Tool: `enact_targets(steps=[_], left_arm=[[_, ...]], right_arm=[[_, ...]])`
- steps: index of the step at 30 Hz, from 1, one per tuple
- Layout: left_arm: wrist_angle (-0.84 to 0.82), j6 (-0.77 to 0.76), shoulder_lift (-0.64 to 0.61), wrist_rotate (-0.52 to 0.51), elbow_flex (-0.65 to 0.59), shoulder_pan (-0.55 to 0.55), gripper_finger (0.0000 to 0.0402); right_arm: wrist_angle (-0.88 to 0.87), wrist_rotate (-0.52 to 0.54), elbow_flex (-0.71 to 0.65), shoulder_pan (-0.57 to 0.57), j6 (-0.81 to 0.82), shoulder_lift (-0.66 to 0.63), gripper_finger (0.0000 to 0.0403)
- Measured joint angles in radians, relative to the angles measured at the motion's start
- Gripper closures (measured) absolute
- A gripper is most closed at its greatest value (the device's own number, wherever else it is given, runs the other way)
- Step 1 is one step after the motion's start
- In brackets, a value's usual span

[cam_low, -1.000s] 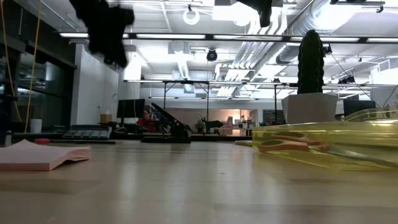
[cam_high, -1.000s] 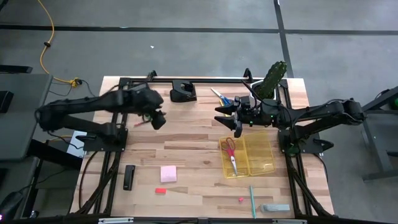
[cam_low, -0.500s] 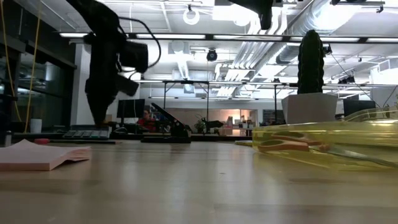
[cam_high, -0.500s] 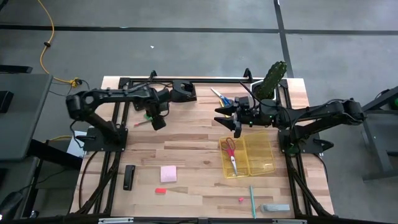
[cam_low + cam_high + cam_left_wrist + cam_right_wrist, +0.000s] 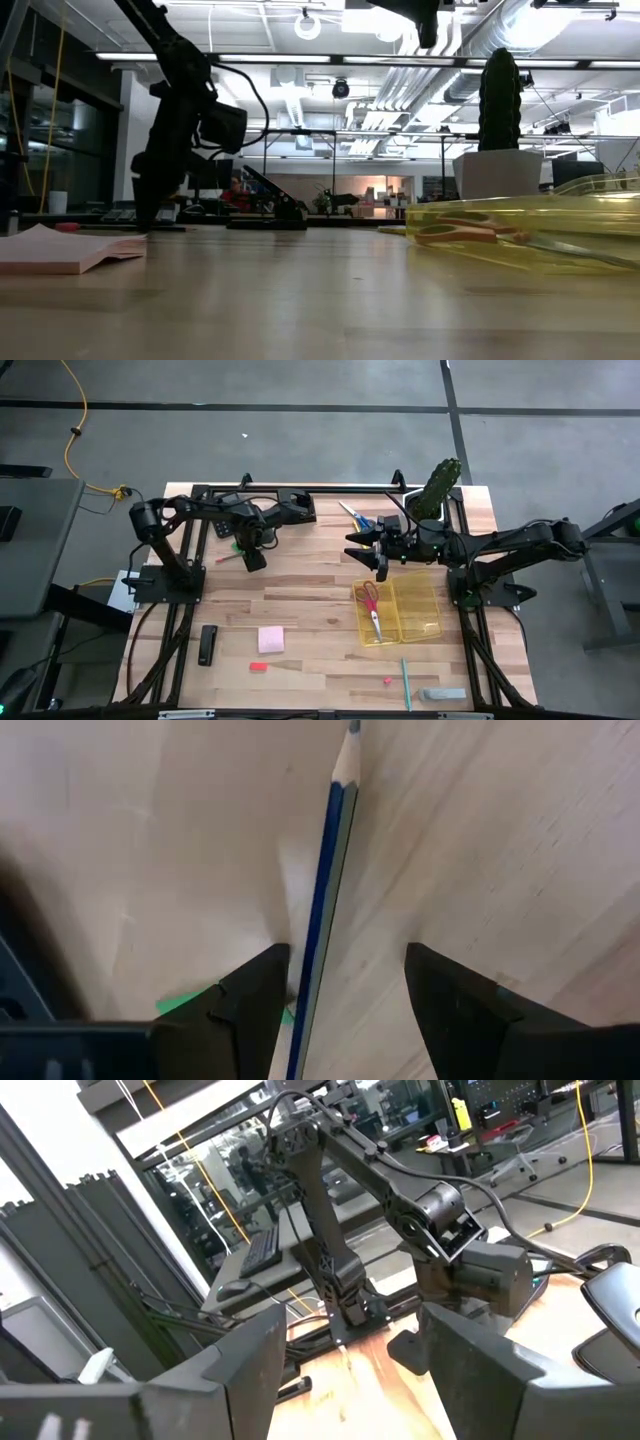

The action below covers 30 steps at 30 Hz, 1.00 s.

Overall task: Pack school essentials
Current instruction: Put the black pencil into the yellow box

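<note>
My left gripper [image 5: 252, 557] points down and stands low over the far left of the table, open. In the left wrist view its fingers [image 5: 345, 955] stand on either side of a blue pencil [image 5: 330, 870] that lies flat on the wood. My right gripper [image 5: 380, 558] hangs open above the table, beyond the clear yellow tray [image 5: 420, 608]. Red-handled scissors [image 5: 370, 605] lie in the tray. Blue-handled scissors [image 5: 355, 515] lie by the far edge. A pink sticky pad [image 5: 270, 639], a red bit [image 5: 258, 666] and a teal pen [image 5: 405, 683] lie on the near part of the table.
A cactus in a white pot [image 5: 438, 485] stands at the far right corner, behind my right arm. A black block [image 5: 207, 645] lies near the left edge and a grey piece [image 5: 442, 694] at the near right. Bare wood spans the middle of the table [image 5: 310, 585].
My left arm has folded in toward its base and my left gripper has come down from high above the table to just over the wood, staying near the same spot on the far left. My right arm has kept still.
</note>
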Motion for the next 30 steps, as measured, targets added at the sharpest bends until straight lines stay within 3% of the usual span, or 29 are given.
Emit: enact_targets(steps=[6, 17, 22, 30], left_arm=[[-0.001, 0.076, -0.001, -0.017, -0.003, 0.001, 0.0236], [-0.002, 0.100, -0.001, -0.049, -0.005, 0.000, 0.0391], [-0.003, 0.100, -0.001, -0.044, -0.005, 0.000, 0.0386], [-0.014, 0.075, -0.078, 0.072, 0.046, 0.001, 0.0399]], right_arm=[[0.000, 0.000, 0.000, 0.000, 0.006, 0.000, 0.0181], [0.000, 0.008, 0.000, 0.000, 0.006, 0.000, 0.0181], [0.000, 0.008, 0.000, 0.000, 0.006, 0.000, 0.0181], [0.002, 0.007, 0.000, 0.000, 0.006, 0.000, 0.0181]])
